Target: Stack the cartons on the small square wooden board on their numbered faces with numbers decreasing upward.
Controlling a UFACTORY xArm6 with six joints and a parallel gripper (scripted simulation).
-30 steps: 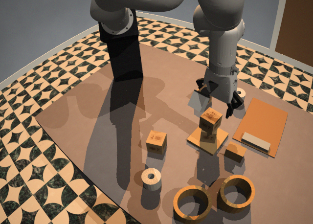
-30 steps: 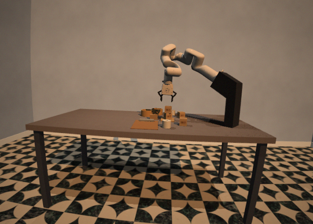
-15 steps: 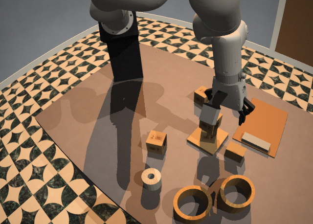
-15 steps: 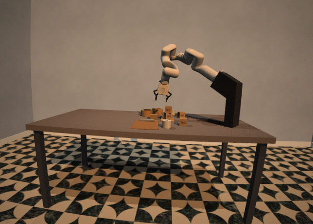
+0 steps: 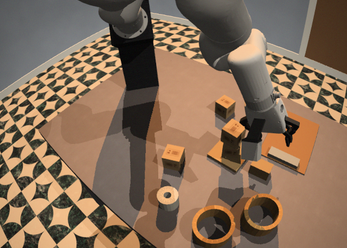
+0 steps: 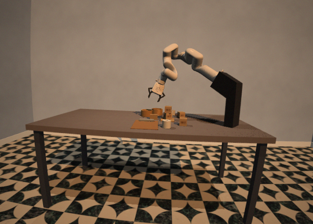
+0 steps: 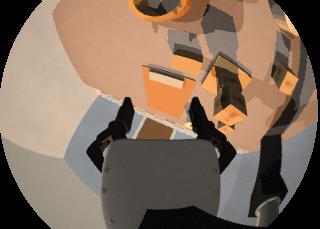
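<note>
Cartons, four of them, and two are stacked on the square board, seen from the top view: the upper carton [image 5: 233, 131] [image 6: 167, 109] [image 7: 230, 111] sits on the lower carton [image 5: 231, 152] [image 6: 167, 115] [image 7: 229, 84], and that one stands on the board [image 5: 216, 152] [image 6: 172, 120] [image 7: 242, 79]. Out to the left, well apart, there's a third carton [image 5: 173, 156] [image 6: 181, 114] [image 7: 286, 79]; the fourth carton [image 5: 225, 106] [image 6: 183, 122] [image 7: 226, 128] sits on the far side of the column. And the gripper [image 5: 269, 139] [image 6: 153, 99] [image 7: 161, 103]? Wide open, nothing in it, tilted up in the air above the table [image 5: 190, 80] [image 6: 88, 123] [image 7: 95, 54]! Right of the board, an orange mat [image 5: 303, 139] [image 6: 144, 124] [image 7: 167, 96] bears a pale bar [image 5: 283, 156] [image 6: 146, 120] [image 7: 166, 78]. The numbered undersides are hidden.
</note>
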